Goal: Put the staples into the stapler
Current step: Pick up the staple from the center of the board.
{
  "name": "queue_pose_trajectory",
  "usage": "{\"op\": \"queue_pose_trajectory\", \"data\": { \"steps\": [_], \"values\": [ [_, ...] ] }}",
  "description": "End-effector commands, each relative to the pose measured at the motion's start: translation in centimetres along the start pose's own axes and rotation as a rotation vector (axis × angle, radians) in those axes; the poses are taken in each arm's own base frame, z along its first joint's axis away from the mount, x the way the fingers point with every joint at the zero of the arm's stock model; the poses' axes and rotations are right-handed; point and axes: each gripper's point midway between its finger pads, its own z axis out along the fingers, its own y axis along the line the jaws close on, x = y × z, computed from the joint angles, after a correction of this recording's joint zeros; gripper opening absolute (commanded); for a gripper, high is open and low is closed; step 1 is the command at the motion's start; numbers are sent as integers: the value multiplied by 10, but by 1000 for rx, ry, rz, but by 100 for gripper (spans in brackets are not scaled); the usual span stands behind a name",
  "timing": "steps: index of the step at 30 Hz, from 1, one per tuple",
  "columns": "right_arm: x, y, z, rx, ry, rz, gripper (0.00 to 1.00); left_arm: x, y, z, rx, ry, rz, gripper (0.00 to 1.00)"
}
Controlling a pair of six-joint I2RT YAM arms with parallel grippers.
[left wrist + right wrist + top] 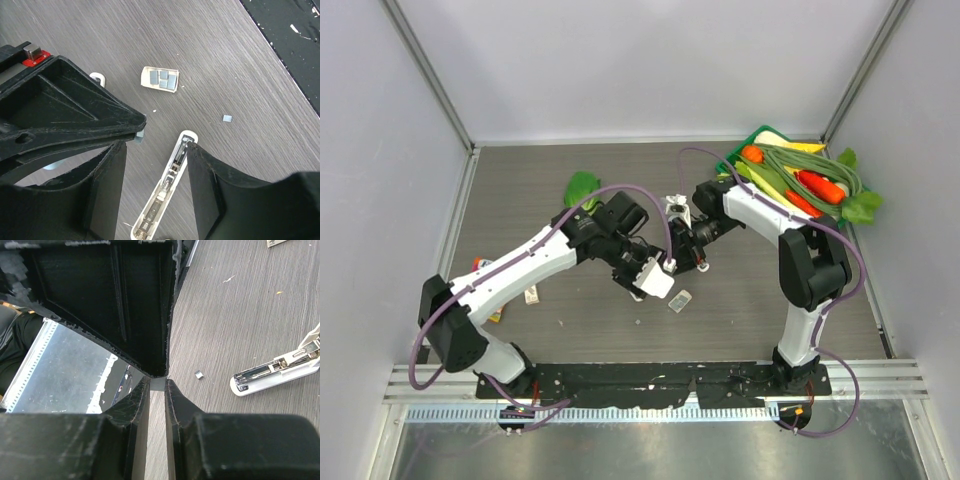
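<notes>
The stapler (165, 192) lies open on the table, its silvery channel facing up. It also shows in the right wrist view (277, 372) and the top view (657, 282). My left gripper (156, 147) is open and hovers above it, with the stapler in view between its fingers. The staples box (160, 79) lies open just beyond, with several grey strips in it; it also shows in the top view (680, 300). My right gripper (157, 382) is shut on a small grey staple strip (157, 384) and hovers well above the table.
A loose staple piece (227, 118) lies on the table near the stapler's tip (198, 374). A green tray of toy vegetables (800, 175) stands at the back right. A green leaf (582, 187) lies at the back, and small packets (530, 295) by the left arm.
</notes>
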Motion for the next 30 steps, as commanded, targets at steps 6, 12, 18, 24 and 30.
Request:
{"op": "queue_pose_trajectory", "data": {
  "steps": [6, 12, 18, 24, 30],
  "values": [
    [-10, 30, -3, -29, -47, 125, 21, -8, 10, 6, -16, -7, -13, 53],
    [-10, 29, -3, -29, -53, 128, 21, -13, 12, 9, -9, -23, -23, 46],
    [-11, 29, -4, -27, -59, 126, 21, -15, 13, 13, -4, -26, -32, 43],
    [-13, 32, -4, -25, -63, 116, 21, -14, 18, 18, -20, -26, -59, 41],
    [-15, 34, -4, -24, -63, 103, 20, -13, 23, 20, -40, -18, -82, 36]
  ]
}}
